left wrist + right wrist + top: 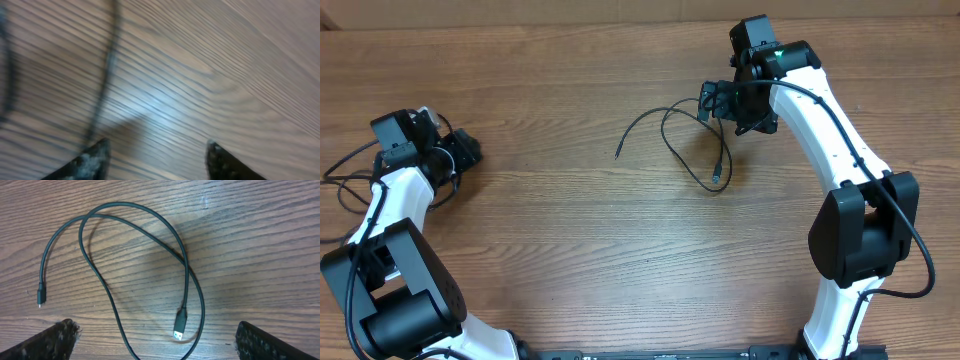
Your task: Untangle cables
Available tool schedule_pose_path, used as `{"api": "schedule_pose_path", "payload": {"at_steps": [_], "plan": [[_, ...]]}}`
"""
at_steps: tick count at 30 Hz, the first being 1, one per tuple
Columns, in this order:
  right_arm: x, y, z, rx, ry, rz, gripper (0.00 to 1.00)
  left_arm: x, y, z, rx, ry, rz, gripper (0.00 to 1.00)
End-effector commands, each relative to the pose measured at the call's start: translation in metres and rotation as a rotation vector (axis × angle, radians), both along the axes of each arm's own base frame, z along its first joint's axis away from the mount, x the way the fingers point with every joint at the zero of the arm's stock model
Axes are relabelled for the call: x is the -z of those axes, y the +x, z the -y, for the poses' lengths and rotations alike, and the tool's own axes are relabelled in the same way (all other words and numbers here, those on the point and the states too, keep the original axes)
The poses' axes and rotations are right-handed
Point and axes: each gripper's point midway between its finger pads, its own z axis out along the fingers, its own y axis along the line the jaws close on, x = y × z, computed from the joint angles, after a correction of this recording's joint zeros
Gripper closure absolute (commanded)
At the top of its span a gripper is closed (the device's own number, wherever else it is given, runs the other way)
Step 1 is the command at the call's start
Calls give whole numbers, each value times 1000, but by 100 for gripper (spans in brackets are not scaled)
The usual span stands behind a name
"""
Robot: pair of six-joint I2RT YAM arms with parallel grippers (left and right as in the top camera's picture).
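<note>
The right gripper (pixel 155 330) is hovering with jaws spread wide and nothing between them, directly above the looped cable (pixel 122 203) that is lying on the wooden table (pixel 260 245). The loop's lower bend is running out of the wrist view. Well apart, to that cable's left, the left gripper (pixel 156 150) is moving, parted and empty. A dark cord (pixel 107 65) is passing beside one finger, too blurred to identify.
</note>
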Motion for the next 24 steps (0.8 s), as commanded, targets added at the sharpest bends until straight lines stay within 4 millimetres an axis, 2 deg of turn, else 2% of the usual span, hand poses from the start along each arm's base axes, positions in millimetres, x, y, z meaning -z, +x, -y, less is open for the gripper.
{"api": "schedule_pose_path", "payload": {"at_steps": [1,3,5,10,14,20,24], "plan": [[-6,2,-2,-5,5,19,0,-13,3,34,121,-164,52,27],[-6,2,-2,-5,5,19,0,-10,-5,46,128,-232,15,14],[-6,2,-2,-5,5,19,0,-3,-17,55,115,-279,-49,8],[-6,2,-2,-5,5,19,0,10,-47,87,141,-351,-208,10],[-6,2,-2,-5,5,19,0,19,-68,121,198,-385,-321,10],[-6,2,-2,-5,5,19,0,32,-88,164,307,-338,-421,12],[-6,2,-2,-5,5,19,0,38,-99,197,406,-301,-457,8]]}}
